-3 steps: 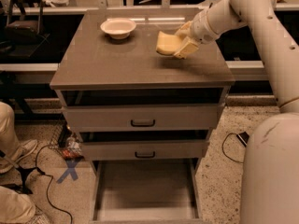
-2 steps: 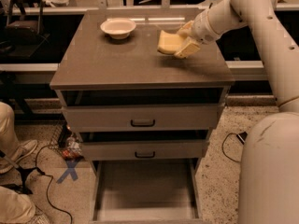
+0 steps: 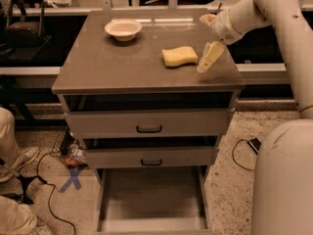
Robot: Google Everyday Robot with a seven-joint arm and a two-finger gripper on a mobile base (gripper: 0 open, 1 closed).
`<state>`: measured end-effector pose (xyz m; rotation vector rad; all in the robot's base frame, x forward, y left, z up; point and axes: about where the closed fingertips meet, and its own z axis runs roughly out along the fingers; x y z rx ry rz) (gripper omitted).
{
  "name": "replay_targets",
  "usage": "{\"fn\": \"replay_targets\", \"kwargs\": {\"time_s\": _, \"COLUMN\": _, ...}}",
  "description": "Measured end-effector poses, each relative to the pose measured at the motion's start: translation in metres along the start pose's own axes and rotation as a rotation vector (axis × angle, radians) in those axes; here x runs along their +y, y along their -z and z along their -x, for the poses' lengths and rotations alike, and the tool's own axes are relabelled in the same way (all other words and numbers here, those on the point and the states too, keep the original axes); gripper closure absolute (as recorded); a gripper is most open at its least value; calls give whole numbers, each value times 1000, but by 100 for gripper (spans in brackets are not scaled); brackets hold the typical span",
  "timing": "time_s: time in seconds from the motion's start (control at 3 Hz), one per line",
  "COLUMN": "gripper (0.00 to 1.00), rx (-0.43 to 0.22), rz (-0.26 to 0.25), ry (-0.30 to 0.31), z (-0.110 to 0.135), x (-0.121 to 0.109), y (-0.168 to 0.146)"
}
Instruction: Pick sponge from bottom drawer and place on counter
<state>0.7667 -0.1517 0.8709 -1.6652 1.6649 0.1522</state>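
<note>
The pale-yellow sponge (image 3: 180, 56) lies flat on the counter (image 3: 107, 65), right of its middle. My gripper (image 3: 209, 37) is just to the right of the sponge, above the counter's right edge, open and empty; one fingertip (image 3: 209, 58) hangs close beside the sponge without touching it. The bottom drawer (image 3: 151, 199) is pulled out near the floor, and its grey floor shows nothing in it.
A round cream bowl (image 3: 123, 29) stands at the counter's back left. The two wider drawers with black handles (image 3: 149, 129) stand slightly out. A person's legs (image 3: 12, 151), cables and a blue tape cross (image 3: 72, 180) are on the floor at left.
The gripper held the sponge low over the counter's right side. Now the sponge rests on the counter, and the gripper has opened and drawn back to the right.
</note>
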Motion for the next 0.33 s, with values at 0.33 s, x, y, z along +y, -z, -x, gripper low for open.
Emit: {"fn": "replay_targets", "kwargs": {"time_s": 0.33, "gripper": 0, "rx": 10, "rz": -41, "ry": -1, "z": -16, "x": -1, "y": 46}}
